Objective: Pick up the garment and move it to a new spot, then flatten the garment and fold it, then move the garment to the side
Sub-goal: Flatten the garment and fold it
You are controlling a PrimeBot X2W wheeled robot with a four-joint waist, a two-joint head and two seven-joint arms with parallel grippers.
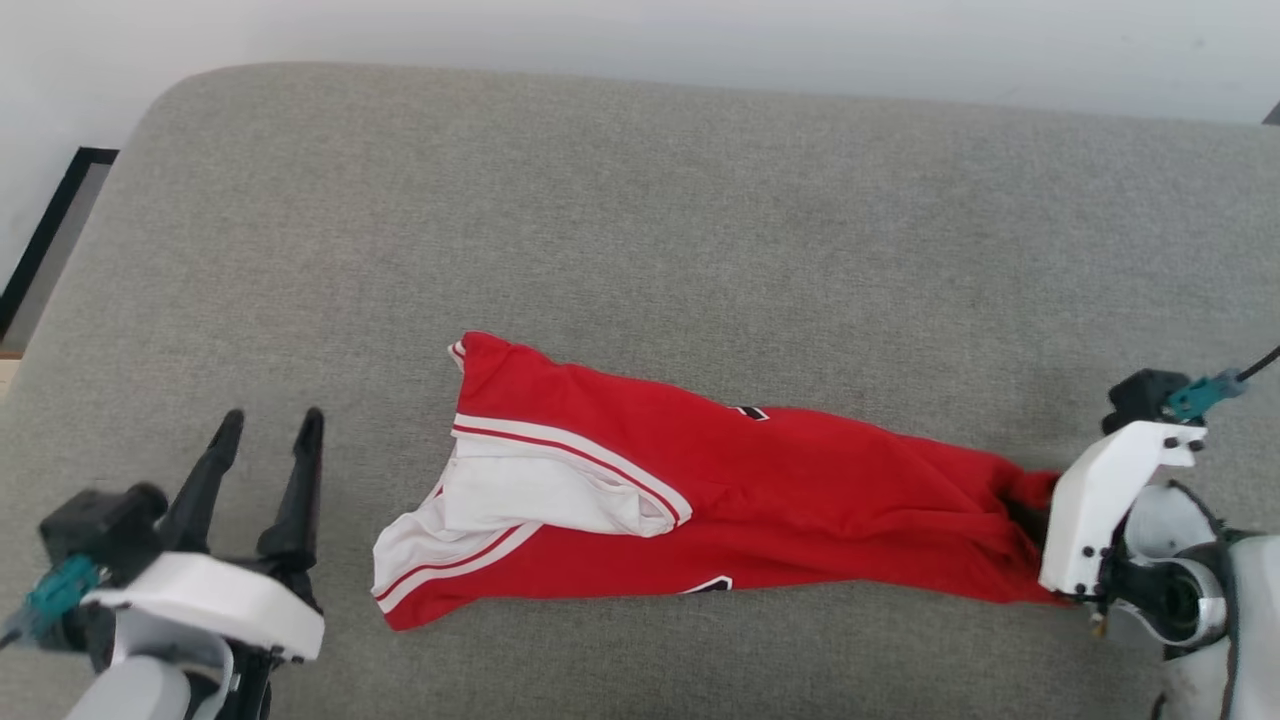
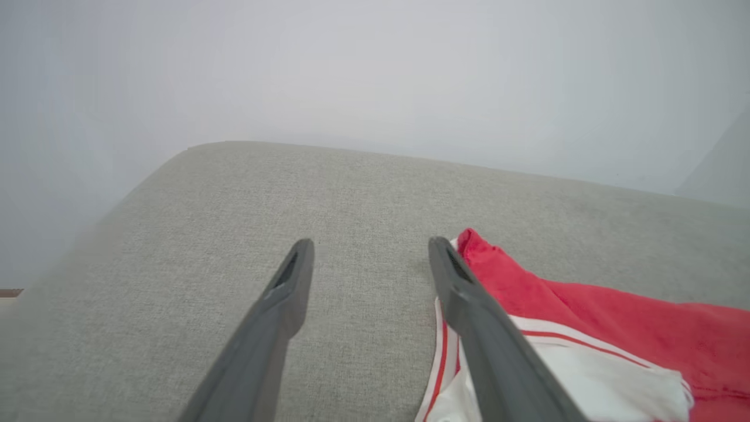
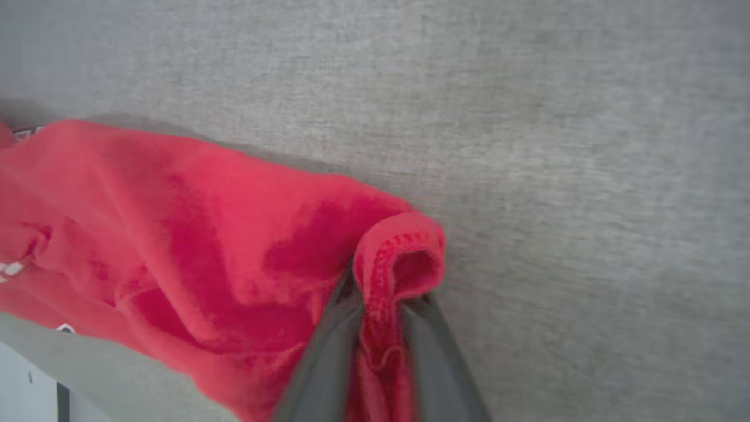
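Lifting slowly keeps the grip: right gripper (image 3: 382,302) jaws clamp the hem of the garment (image 1: 760,500) at four o'clock; left gripper (image 1: 268,420) jaws stand apart.

No legible text on the garment (image 1: 800,480)

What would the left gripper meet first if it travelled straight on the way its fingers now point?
Probably the bare grey cushion: the left gripper points across it, open, with the garment lying off to its right side. How high it hovers is unclear.
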